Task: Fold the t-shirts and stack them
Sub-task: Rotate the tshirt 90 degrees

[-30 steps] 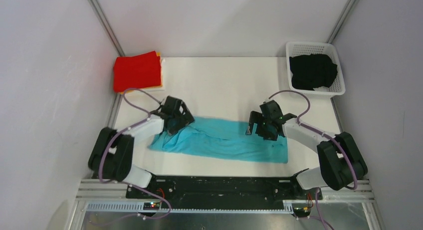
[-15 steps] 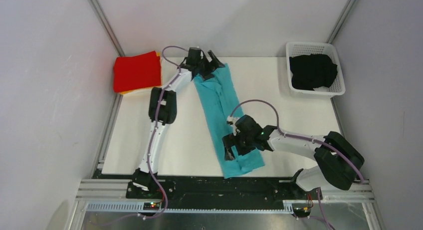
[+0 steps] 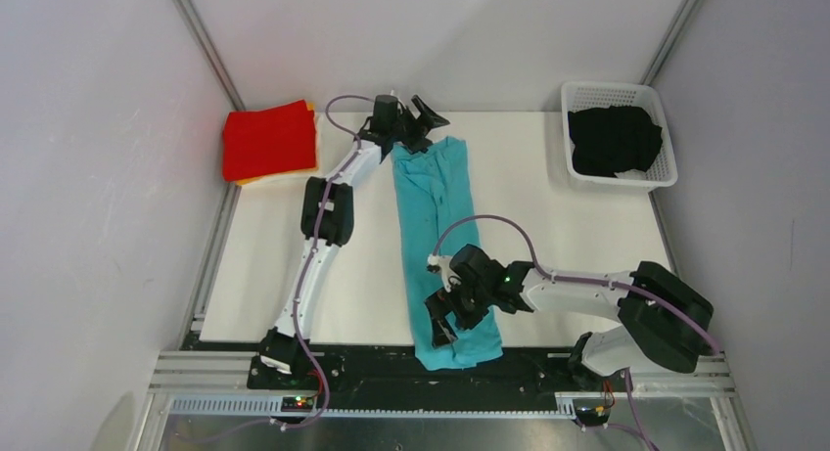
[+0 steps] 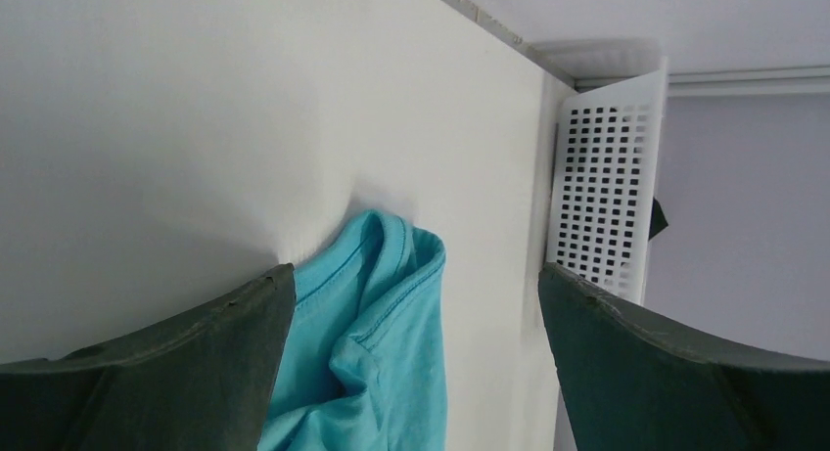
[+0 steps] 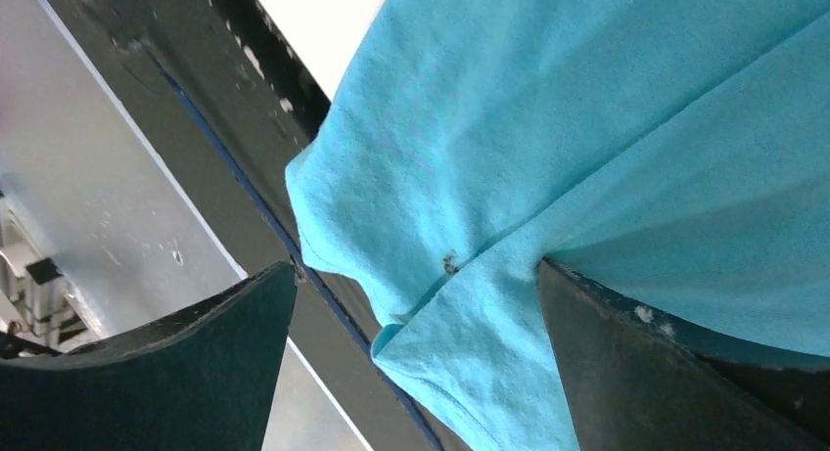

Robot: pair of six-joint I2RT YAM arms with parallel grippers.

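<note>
A turquoise-blue t-shirt (image 3: 438, 226), folded into a long strip, lies lengthwise from the table's far middle to its near edge. My left gripper (image 3: 421, 128) is open at the far end; the left wrist view shows the collar (image 4: 377, 314) lying between its spread fingers, not gripped. My right gripper (image 3: 442, 324) is open just over the near end. In the right wrist view, the hem (image 5: 470, 275) hangs over the black front rail. A folded red t-shirt (image 3: 268, 139) tops an orange and white stack at far left. A black t-shirt (image 3: 614, 138) lies in the basket.
The white lattice basket (image 3: 666, 172) stands at the far right corner and also shows in the left wrist view (image 4: 602, 177). The black rail (image 3: 372, 373) runs along the near edge. Grey walls close in the left, right and back.
The turquoise strip has swung from crosswise to lengthwise. In the last half second its near end slid left toward the front edge with my right gripper. My left gripper had moved to the far end.
</note>
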